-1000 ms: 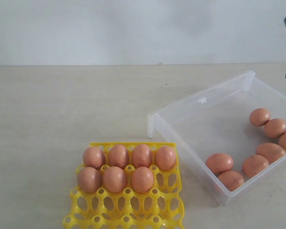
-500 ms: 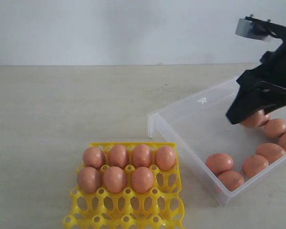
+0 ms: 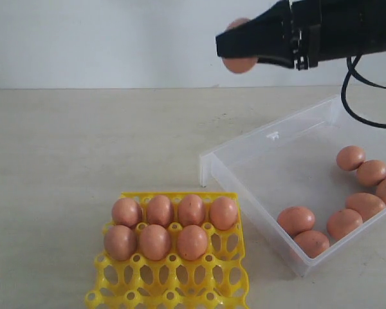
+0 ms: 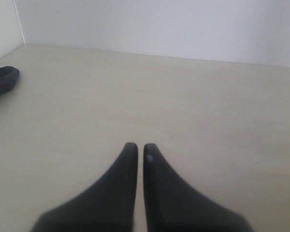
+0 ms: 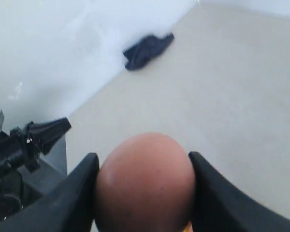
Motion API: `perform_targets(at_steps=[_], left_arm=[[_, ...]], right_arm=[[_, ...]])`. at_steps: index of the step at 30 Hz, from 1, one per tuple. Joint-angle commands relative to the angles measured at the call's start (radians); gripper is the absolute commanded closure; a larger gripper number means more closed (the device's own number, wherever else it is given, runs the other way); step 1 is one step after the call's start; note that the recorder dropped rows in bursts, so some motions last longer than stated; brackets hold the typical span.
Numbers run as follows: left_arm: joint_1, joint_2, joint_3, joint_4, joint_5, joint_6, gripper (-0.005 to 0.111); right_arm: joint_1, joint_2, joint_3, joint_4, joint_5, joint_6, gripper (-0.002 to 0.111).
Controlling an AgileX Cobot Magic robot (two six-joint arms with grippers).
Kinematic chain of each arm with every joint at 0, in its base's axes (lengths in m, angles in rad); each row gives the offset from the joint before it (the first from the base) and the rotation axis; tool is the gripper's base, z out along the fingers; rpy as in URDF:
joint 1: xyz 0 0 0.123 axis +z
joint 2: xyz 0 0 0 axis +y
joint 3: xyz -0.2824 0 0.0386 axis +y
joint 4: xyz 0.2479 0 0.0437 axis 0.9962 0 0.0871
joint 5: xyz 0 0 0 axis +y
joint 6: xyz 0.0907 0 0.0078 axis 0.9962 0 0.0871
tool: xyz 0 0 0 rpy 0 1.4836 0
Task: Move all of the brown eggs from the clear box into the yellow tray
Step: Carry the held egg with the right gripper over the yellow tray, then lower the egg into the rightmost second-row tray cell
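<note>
High above the counter (image 3: 83, 161), we see the right arm (image 3: 347, 29) stretched out almost level, reaching from the right edge of the exterior view toward the middle. A black cable (image 3: 350, 103) loops down beneath it. The right claw (image 3: 235, 46) points leftward with its jaws spread about an egg's width and pressed on either side of the held egg (image 3: 239, 65). In the right wrist view this egg fills the gap between the two dark fingers (image 5: 77, 193). It hangs well above both containers, showing against the pale wall.

On the counter, the yellow tray (image 3: 180, 283) carries seven brown eggs (image 3: 159, 210): four fill the back row and three sit in the next row, leaving its right-hand socket open. Just to the right, the clear box (image 3: 244, 187) holds about eight more, gathered along its near-right side.

We find the left claw (image 4: 136, 151) well above bare counter, its tips nearly touching and gripping nothing.
</note>
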Motion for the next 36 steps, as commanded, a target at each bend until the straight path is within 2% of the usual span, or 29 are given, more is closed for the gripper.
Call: perform_targets(at_steps=[1, 4, 5, 6, 8, 9, 11, 16, 19, 20, 29, 36], left_arm=[[-0.003, -0.003, 0.004, 0.000, -0.003, 0.004, 0.103], [-0.003, -0.003, 0.004, 0.000, -0.003, 0.004, 0.103], [-0.003, -0.003, 0.004, 0.000, -0.003, 0.004, 0.103], [-0.003, -0.003, 0.004, 0.000, -0.003, 0.004, 0.103], [-0.003, -0.003, 0.004, 0.000, -0.003, 0.004, 0.103], [-0.003, -0.003, 0.004, 0.000, -0.003, 0.004, 0.103], [-0.003, -0.003, 0.004, 0.000, -0.003, 0.004, 0.103], [-0.003, -0.003, 0.004, 0.000, -0.003, 0.004, 0.103], [-0.003, -0.003, 0.004, 0.000, -0.003, 0.004, 0.103], [-0.003, -0.003, 0.004, 0.000, -0.003, 0.004, 0.103], [-0.003, -0.003, 0.004, 0.000, -0.003, 0.004, 0.103], [-0.003, -0.003, 0.004, 0.000, -0.003, 0.004, 0.103]], right_arm=[[-0.004, 0.001, 0.002, 0.206, 0.000, -0.287, 0.109], [-0.004, 0.001, 0.002, 0.242, 0.000, -0.542, 0.109], [-0.004, 0.001, 0.002, 0.219, 0.000, -0.658, 0.109], [-0.004, 0.001, 0.002, 0.178, 0.000, -0.683, 0.109], [0.005, 0.001, 0.002, 0.086, -0.010, -0.681, 0.109], [0.022, 0.006, 0.002, 0.040, -0.077, -0.674, 0.109], [0.056, 0.040, 0.002, 0.018, -0.122, -0.641, 0.109], [0.083, 0.193, 0.002, 0.012, 0.000, -0.530, 0.109], [0.083, 0.268, 0.002, -0.025, 0.000, -0.513, 0.109], [0.080, 0.292, 0.004, -0.071, 0.000, -0.515, 0.109], [-0.016, 0.355, 0.178, -0.075, 0.000, -0.626, 0.109], [0.045, 0.353, 0.272, -0.094, 0.000, -0.725, 0.109]])
